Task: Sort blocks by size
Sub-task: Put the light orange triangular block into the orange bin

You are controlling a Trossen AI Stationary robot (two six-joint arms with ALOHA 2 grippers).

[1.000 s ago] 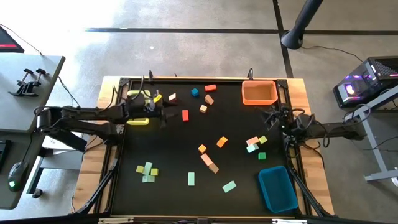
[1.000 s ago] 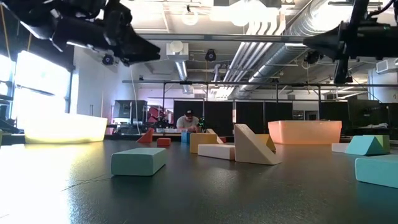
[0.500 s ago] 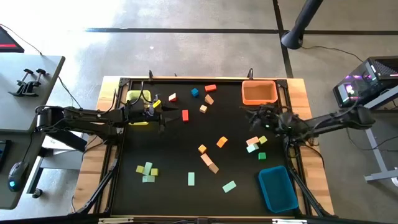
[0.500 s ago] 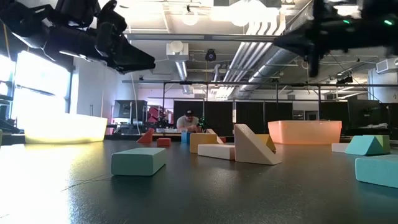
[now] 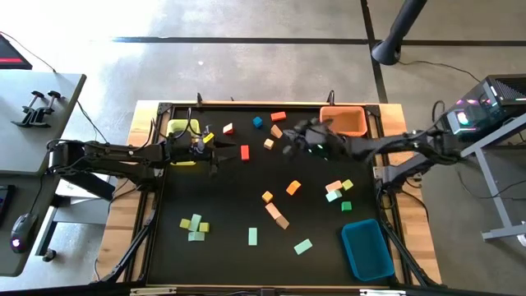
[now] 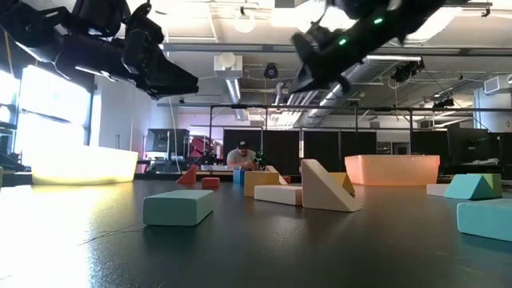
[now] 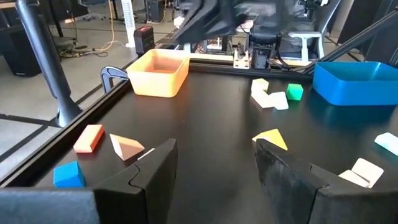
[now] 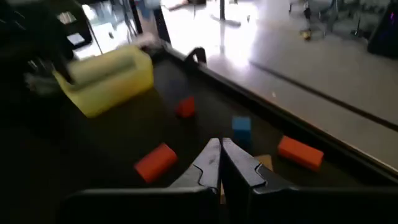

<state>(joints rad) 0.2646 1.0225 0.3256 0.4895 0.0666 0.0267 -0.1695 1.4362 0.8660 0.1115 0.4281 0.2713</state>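
Note:
Small wooden blocks lie scattered flat on the black table. A red bar (image 5: 244, 152), a blue cube (image 5: 257, 122), an orange-red bar (image 5: 278, 116) and tan pieces (image 5: 269, 144) lie at the far middle. My left gripper (image 5: 220, 151) hovers open and empty beside the yellow bin (image 5: 182, 136), left of the red bar; its fingers stand wide apart in the left wrist view (image 7: 214, 155). My right gripper (image 5: 288, 141) hovers shut and empty above the table just right of the tan pieces, fingertips together in the right wrist view (image 8: 219, 149).
The orange bin (image 5: 343, 122) stands at the far right and the blue bin (image 5: 367, 249) at the near right. More blocks lie mid-table (image 5: 293, 187), in a right cluster (image 5: 337, 191), in a near-left cluster (image 5: 195, 226) and as mint bars (image 5: 303, 246).
My right arm has swung from the table's right edge toward the left and the far side, passing the orange bin, and now reaches over the far-middle blocks. No block has moved.

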